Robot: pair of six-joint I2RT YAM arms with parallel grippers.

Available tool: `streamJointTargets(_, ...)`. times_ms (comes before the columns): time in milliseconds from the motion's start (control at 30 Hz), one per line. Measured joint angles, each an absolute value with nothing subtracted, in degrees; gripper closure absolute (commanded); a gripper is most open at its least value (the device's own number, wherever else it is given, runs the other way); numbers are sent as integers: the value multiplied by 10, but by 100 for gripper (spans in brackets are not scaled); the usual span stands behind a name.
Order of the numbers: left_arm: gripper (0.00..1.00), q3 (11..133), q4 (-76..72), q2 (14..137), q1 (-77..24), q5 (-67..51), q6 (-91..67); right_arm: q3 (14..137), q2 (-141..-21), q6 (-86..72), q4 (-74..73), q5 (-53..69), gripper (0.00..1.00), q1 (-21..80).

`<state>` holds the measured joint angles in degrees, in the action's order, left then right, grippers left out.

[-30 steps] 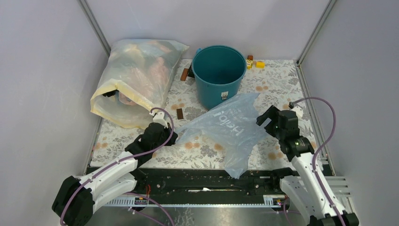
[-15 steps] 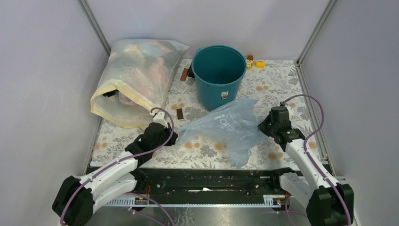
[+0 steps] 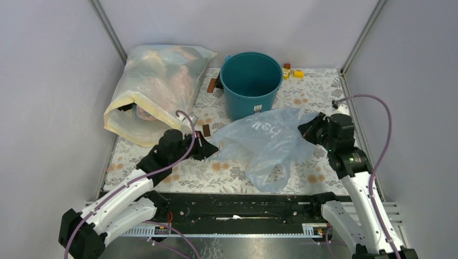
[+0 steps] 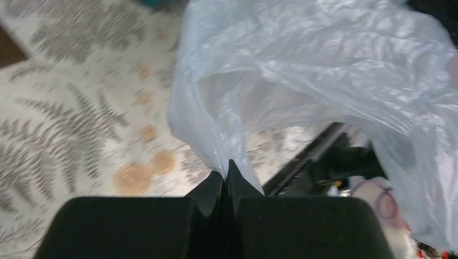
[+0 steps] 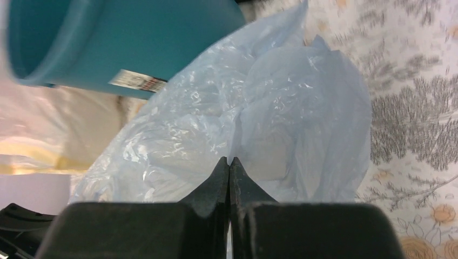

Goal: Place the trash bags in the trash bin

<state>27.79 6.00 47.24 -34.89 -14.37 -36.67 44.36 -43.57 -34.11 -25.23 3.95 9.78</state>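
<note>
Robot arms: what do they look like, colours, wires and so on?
Both the left arm and right arm have white shells with black joints and bases. A thin purple cable loops along each. The left gripper and right gripper are matte black, with wedge-shaped fingers tapering to points.

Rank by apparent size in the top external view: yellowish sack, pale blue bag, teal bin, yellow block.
1. yellowish sack
2. pale blue bag, close behind the sack; it is bunched up, so that gap is unsure
3. teal bin
4. yellow block, smallest by far
</note>
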Motion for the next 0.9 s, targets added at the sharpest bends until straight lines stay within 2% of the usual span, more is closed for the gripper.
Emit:
streamJointTargets(333, 100, 485, 143, 484, -360, -199, -369, 679, -437, -315, -315, 36, 100, 98)
streamJointTargets(600, 100, 654, 257, 544, -360, -174, -336, 858, -565, -314, -302, 77, 100, 98)
streamJointTargets(900, 100, 808, 332, 577, -360, -109, -315, 917, -738, -357, -250, 175, 100, 98)
